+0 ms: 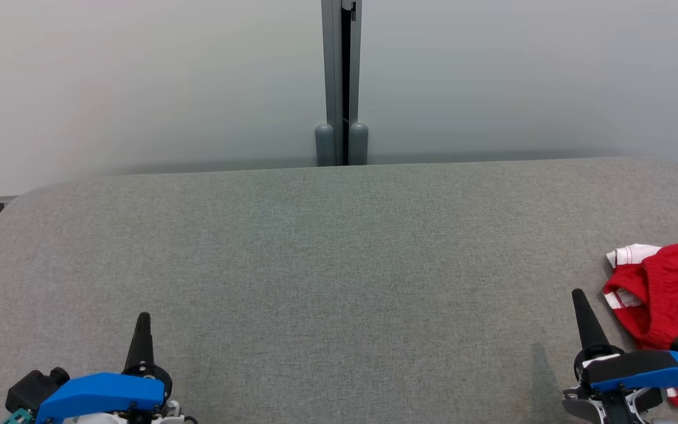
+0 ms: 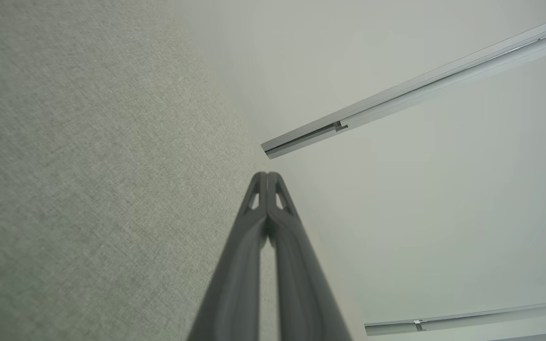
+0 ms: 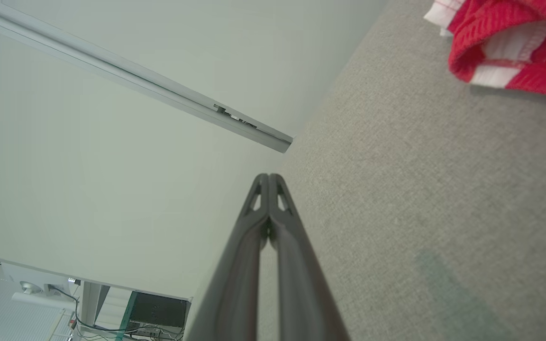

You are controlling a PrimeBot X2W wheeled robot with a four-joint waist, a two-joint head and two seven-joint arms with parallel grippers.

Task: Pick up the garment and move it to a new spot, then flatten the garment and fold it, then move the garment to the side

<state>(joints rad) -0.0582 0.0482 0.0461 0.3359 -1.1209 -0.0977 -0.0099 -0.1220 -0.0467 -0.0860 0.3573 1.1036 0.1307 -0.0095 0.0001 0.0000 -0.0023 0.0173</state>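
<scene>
Where the head camera looks down, a broad grey woven-fabric table top [image 1: 339, 265] with rounded far corners takes up most of the scene. Behind it stands a pale, flat-panelled wall [image 1: 139, 76]. Its two panels meet at a narrow grey metal post [image 1: 341, 82] that comes down to the middle of the table's far edge.

A crumpled red fabric garment [image 1: 674, 288] with white trim lies on the table at its right side, near the front, and runs out past the right edge of the head view. A white band shows at its upper left, and its folds are bunched rather than flat.

The right gripper [image 1: 578, 297], with a blue housing and dark tapered fingers, sits just beside the garment's left side, pointing toward the wall. Its housing overlaps the garment's lower part in the head view, and whether they touch cannot be told. In the right wrist view its two fingers press together at the tips with nothing between them, and the garment lies off to the upper right, apart from the fingertips.

The left gripper [image 1: 142, 321], likewise blue-housed with dark fingers, is at the lower left over bare table, well apart from the garment. In the left wrist view its fingers also meet at the tips, gripping nothing.
</scene>
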